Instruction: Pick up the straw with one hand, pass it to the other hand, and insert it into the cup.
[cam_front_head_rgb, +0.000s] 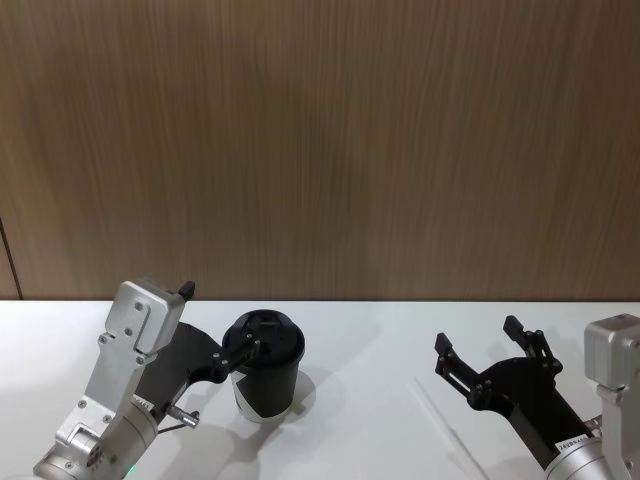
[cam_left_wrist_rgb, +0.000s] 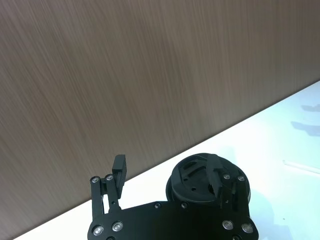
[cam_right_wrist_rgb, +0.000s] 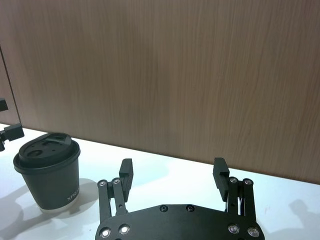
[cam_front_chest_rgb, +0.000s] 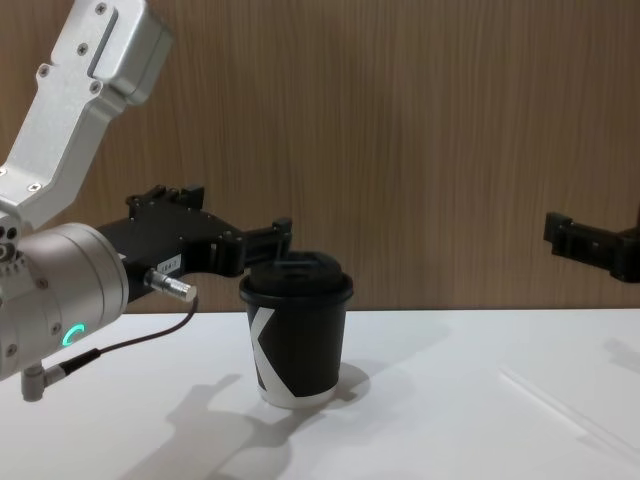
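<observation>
"Where's the straw?"

"Flat on the white table (cam_front_head_rgb: 360, 440), near right. It's the straw (cam_front_head_rgb: 445, 420) lying just left of my right gripper (cam_front_head_rgb: 478, 335), which hangs above the table with fingers spread wide, holding nothing."

"And the cup?"

"The black lidded paper cup (cam_front_head_rgb: 265, 385) stands upright left of centre, well apart from the straw. My left gripper (cam_front_head_rgb: 220, 318) is at lid height on its left, spread wide and empty. One finger reaches over the lid's edge; I can't tell if it touches."

"Behind?"

"A brown wood-grain wall (cam_front_head_rgb: 320, 150) along the table's far edge."
</observation>
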